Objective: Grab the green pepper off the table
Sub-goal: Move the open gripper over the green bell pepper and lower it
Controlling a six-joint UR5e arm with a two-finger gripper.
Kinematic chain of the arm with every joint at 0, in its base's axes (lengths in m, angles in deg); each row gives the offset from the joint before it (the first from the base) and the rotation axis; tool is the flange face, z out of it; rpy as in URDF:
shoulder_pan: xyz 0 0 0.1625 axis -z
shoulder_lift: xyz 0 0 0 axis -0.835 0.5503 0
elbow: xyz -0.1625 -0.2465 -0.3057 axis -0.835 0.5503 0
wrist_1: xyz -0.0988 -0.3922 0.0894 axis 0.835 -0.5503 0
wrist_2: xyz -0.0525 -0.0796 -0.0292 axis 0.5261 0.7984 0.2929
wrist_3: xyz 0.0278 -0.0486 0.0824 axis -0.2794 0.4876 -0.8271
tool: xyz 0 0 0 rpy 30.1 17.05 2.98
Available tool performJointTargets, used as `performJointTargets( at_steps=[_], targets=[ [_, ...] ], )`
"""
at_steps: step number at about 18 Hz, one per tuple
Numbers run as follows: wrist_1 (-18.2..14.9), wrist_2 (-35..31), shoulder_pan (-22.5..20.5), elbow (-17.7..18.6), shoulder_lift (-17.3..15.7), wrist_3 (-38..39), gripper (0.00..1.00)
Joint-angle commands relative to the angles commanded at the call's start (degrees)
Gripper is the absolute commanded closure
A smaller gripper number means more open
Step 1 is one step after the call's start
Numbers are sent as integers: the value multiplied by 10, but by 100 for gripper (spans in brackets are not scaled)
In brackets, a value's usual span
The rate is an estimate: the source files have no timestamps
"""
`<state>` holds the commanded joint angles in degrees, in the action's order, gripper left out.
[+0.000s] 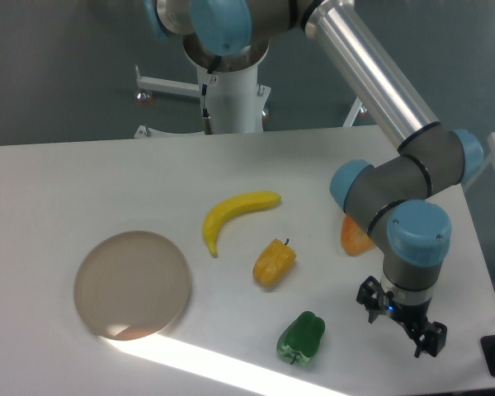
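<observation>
Alignment over the pepper [302, 337], lying on the bench [82, 173] just left of the end effector [400, 323], whose jaws are spread wide and empty, should be completed before descent.

- a silver robot arm with blue joint caps reaches from the upper middle down to the lower right.
- its wrist points straight down.
- the black two-finger gripper [401, 321] hangs low, fingers spread apart, holding nothing.

no readable text, no labels, no brand marks, no numbers anywhere
</observation>
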<state>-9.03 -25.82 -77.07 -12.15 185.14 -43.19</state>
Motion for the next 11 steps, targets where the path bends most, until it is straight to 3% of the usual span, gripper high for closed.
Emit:
performJointTargets(
  at_steps=[6, 11],
  targets=[
    [-15, 84, 0, 71, -60, 104, 0],
    [-11, 130, 3, 103, -63, 218, 0]
  ],
)
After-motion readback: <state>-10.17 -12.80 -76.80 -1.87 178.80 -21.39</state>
